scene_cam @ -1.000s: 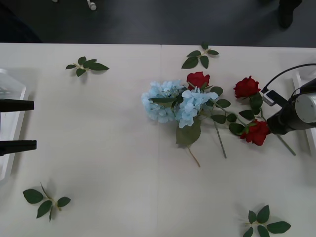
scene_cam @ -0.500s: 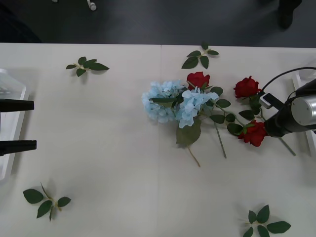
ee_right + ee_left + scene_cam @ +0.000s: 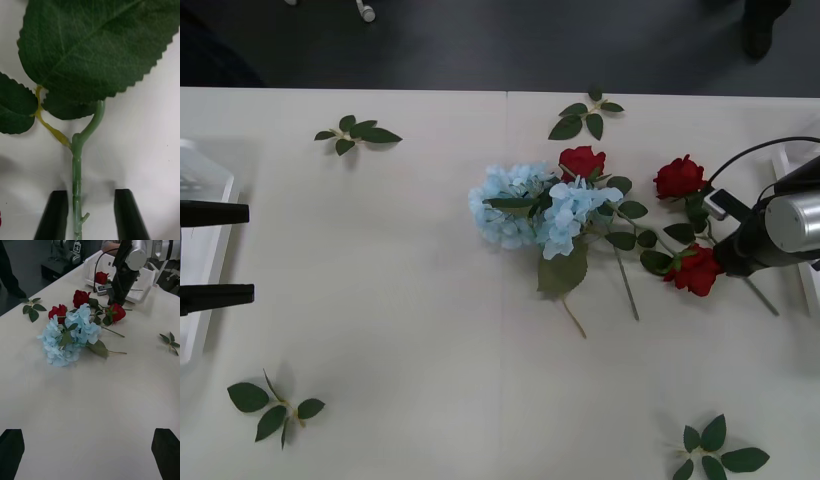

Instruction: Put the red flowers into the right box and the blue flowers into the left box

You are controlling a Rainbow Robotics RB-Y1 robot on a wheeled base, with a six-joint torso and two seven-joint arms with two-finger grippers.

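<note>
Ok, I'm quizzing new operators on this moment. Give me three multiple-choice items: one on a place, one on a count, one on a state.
1. The right gripper is: A over the left box; B beside the red flower nearest the right box; C above the blue flowers.
2. Loose leaf sprigs on the table, front view: A two; B four; C six.
3. The right gripper is: A shut on the blue flowers; B shut on a leaf; C open astride a green stem.

B, the front view shows it at that rose.
B, two lie near the top edge, two near the bottom.
C, a finger stands on each side of the stem.

Overhead front view; one wide wrist view, one low wrist close-up
</note>
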